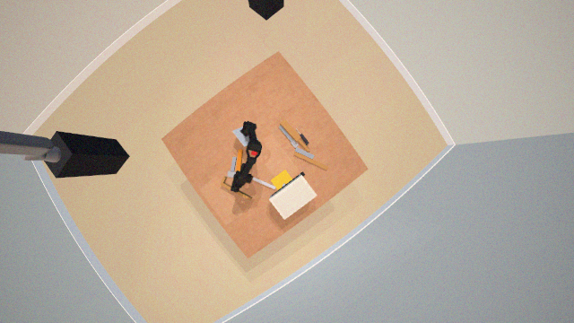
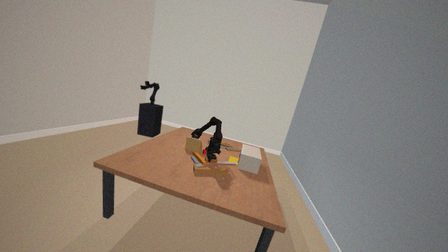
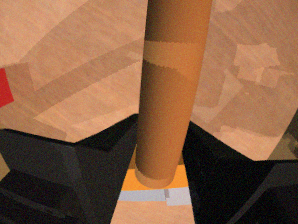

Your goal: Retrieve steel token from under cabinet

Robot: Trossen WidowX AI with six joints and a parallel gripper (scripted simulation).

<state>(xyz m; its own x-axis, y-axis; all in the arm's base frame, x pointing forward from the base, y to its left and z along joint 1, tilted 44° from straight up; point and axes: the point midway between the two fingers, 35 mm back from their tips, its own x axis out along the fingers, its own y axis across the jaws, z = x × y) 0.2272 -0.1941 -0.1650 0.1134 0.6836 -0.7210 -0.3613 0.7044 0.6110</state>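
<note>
The gripper [image 1: 247,178] [image 2: 212,159] [image 3: 162,132] is shut on the orange-brown round handle [image 3: 175,75] of a tool. The tool's pale rod [image 1: 264,183] [image 2: 227,163] runs from the gripper to the cabinet's front, by its left corner in the top view. I cannot tell whether its tip is under the cabinet. The white cabinet [image 1: 293,197] [image 2: 250,159] stands on the table [image 1: 215,121] [image 2: 154,157]. The yellow marked area [image 1: 282,178] [image 2: 233,159] lies in front of it, close beside the rod. The steel token cannot be made out in any view.
An orange bar [image 1: 239,158] [image 2: 199,157] and grey pieces lie beside the arm. A brown angled piece [image 2: 210,171] is near the gripper. A tan block [image 2: 193,144] stands by the arm. A red block [image 3: 5,89] shows at left. Several brown bars [image 1: 310,161] and grey pieces lie across the table.
</note>
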